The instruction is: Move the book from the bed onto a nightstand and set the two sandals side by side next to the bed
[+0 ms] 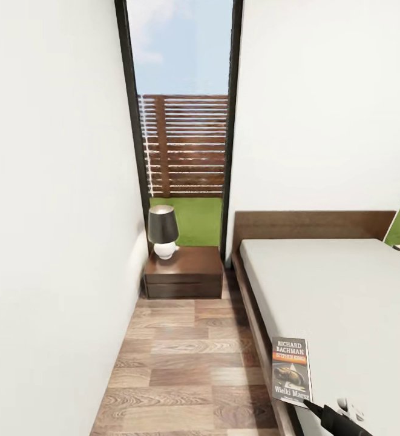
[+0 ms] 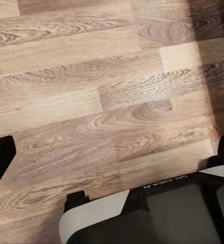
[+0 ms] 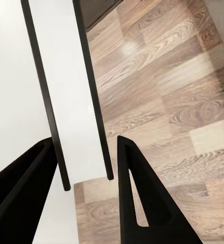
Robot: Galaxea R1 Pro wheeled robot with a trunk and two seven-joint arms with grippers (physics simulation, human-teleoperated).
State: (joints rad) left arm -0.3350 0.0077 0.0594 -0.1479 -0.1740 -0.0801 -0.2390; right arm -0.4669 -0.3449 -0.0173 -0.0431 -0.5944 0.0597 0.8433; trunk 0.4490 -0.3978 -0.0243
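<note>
Head view: narrow strip of wood-plank floor point(image 1: 181, 363) between a white wall and the bed point(image 1: 345, 303). The bed has a plain white mattress, a dark brown frame and a brown headboard.

The book point(image 1: 291, 369) stands upright at the bed's near floor-side edge, cover facing the camera: "RICHARD BACHMAN" in white, an orange band, a dark picture below. The right gripper point(image 1: 313, 404) holds it at the lower corner. In the right wrist view the book point(image 3: 71, 96) appears edge-on, as a white slab between two thin dark lines, passing between the two black fingers point(image 3: 142, 203); the gripper is clenched on the book.

The nightstand point(image 1: 184, 272) stands beside the head of the bed, against the wall under the tall dark-framed window point(image 1: 184, 121). A lamp point(image 1: 163, 233) with a dark shade and a white base stands on the nightstand's wall-side part.

Left wrist view: floor planks point(image 2: 101, 101) and part of the robot's own body point(image 2: 157, 213). Black finger parts sit at the picture's edges; left gripper state: cannot tell.
</note>
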